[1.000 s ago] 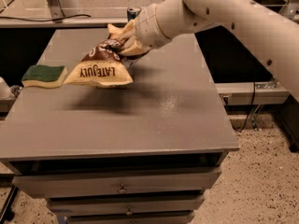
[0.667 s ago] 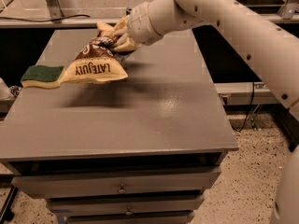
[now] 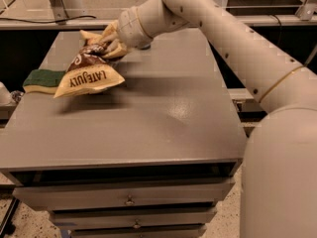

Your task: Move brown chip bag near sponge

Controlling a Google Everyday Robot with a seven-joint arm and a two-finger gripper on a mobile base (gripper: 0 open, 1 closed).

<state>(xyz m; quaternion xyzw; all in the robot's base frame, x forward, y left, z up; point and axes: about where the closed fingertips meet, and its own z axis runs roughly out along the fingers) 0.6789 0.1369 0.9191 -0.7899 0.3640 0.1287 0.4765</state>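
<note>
The pincer (image 3: pixel 110 42), clamped on the brown chip bag (image 3: pixel 88 78), holds it just beside the sponge (image 3: pixel 40 78); setting down and letting go seem next.

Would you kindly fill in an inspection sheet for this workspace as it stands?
Surface: grey table top, with drawers beneath.
Job's things: brown chip bag lifted by its far end, its near end hiding part of the sponge at the table's left edge.
Clutter: pale object beyond the left edge, not identifiable.
End effector: at the bag's far end, shut on it.
Cables: black cable behind the table, far left.
Surroundings: speckled floor.
</note>
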